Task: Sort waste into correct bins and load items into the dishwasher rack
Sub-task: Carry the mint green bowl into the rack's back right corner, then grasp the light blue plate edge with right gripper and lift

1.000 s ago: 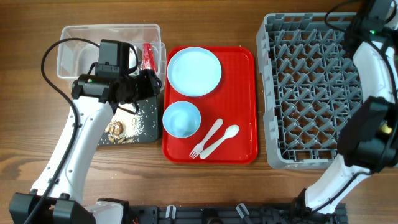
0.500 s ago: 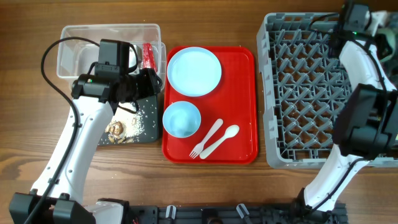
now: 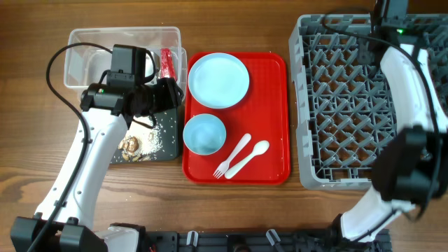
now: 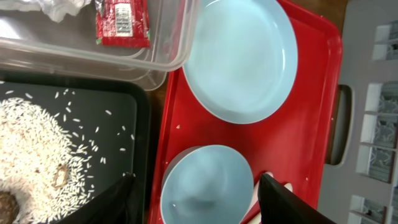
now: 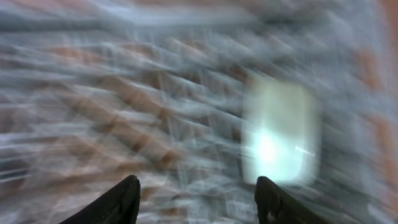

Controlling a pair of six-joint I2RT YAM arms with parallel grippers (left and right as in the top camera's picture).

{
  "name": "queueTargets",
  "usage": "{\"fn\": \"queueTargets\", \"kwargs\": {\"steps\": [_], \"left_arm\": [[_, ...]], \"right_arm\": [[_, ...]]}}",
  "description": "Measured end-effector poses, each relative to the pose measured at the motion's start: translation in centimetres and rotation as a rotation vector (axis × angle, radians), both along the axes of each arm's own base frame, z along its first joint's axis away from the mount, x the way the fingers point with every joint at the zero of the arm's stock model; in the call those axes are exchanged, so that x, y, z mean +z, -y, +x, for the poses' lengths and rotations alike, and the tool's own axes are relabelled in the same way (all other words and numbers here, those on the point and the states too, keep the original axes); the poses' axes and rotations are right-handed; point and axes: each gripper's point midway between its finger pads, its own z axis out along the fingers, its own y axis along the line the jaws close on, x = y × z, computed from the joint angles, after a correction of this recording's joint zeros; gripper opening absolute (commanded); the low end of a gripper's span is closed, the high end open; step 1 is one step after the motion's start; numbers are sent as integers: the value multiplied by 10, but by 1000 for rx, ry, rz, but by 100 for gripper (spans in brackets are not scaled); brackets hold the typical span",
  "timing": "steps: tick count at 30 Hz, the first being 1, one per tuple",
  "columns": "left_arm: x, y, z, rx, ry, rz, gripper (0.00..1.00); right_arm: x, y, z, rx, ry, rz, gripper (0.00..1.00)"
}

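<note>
On the red tray (image 3: 273, 91) lie a pale blue plate (image 3: 218, 80), a pale blue bowl (image 3: 204, 134), a white fork (image 3: 231, 157) and a white spoon (image 3: 252, 155). My left gripper (image 4: 199, 208) hangs open well above the black tray's right edge, beside the red tray, holding nothing. The clear tub (image 3: 105, 56) holds a red wrapper (image 4: 122, 22) and white tissue (image 4: 62, 7). Rice and brown scraps (image 3: 131, 145) lie in the black tray (image 3: 171, 143). My right gripper (image 5: 198, 202) is open and empty over the grey rack (image 3: 302, 105); that view is badly blurred.
My right arm (image 3: 413, 91) arches over the rack's right side up to its far edge. A blurred pale shape (image 5: 280, 134) shows among the lattice in the right wrist view; what it is cannot be told. The rack's handle (image 4: 339, 124) borders the red tray.
The right arm has swung left along the rack's far edge, fast enough to blur its wrist view. The left arm has stayed put over the clear tub and black tray.
</note>
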Motion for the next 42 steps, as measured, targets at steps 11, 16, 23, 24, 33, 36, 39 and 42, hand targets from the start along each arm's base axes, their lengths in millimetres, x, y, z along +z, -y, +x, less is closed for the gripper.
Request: {"fn": "queueTargets", "kwargs": {"steps": [11,16,23,24,33,36,39,42], "left_arm": [[-8,-11,-10,24,-50,55,70],[-8,-11,-10,24,-50,57,72],[-8,-11,-10,25,-50,58,72],[-8,-11,-10,25,-50,58,72],[-8,-11,-10,25,-50,58,72],[-8,-11,-10,25,-50,58,72],[-8,-11,-10,25,-50,58,72],[-8,-11,-10,25,-50,58,72]], "right_arm": [[-7,-266,-19,487,-53,509,57],[-100,-292,-28,336,-257,536,51],[-164,-301,-37,209,-365,545,10],[-164,-300,-36,191,-361,541,5],[-140,-273,-22,144,-290,512,4],[-55,-230,1,196,-80,430,4],[48,-171,11,201,183,256,4],[134,-93,6,87,387,-27,4]]}}
